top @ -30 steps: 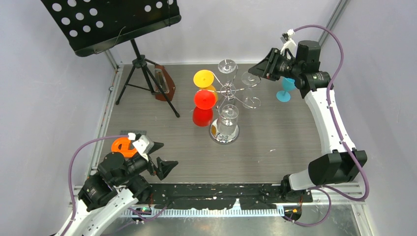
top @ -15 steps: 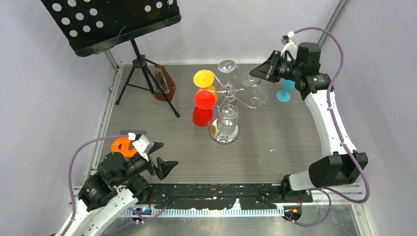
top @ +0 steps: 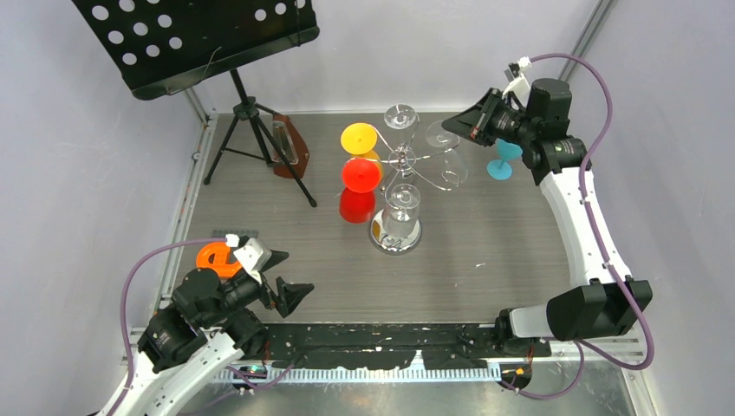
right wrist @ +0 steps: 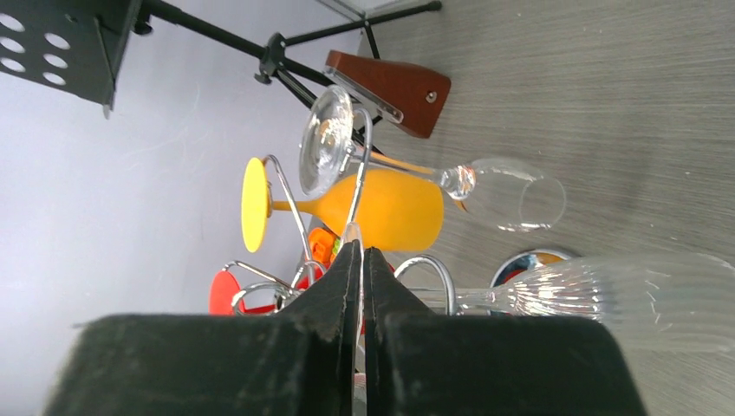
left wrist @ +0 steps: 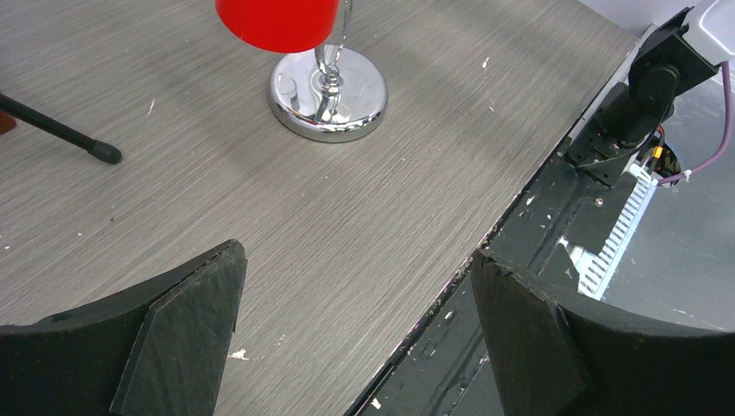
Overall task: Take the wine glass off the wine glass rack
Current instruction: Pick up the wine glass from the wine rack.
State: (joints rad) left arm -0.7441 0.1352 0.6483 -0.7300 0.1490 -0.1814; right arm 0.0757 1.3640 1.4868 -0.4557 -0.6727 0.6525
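The chrome wine glass rack [top: 396, 236] stands mid-table, and its curled arms [right wrist: 295, 217] hold several glasses. My right gripper [top: 445, 129] is at the rack's right side, shut on the thin foot of a clear ribbed wine glass [right wrist: 624, 299]. That glass hangs upside down, its stem still lying in a chrome loop. In the right wrist view the jaws [right wrist: 362, 251] are pressed together with only the glass edge between them. Low at the near left, my left gripper [top: 287, 295] is open with nothing between its fingers [left wrist: 186, 321]. The rack's base [left wrist: 328, 95] lies well beyond it.
Yellow [top: 358, 139], red [top: 360, 175] and two more clear glasses [top: 400, 115] hang on the rack. A blue glass [top: 501, 161] stands behind my right arm. A music stand [top: 251, 113] and wooden metronome [top: 289, 147] are at the back left, an orange piece [top: 212, 257] by my left arm.
My right gripper has shut on the clear glass's foot and drawn slightly right and back, shifting the glass with it. The left arm has not moved.
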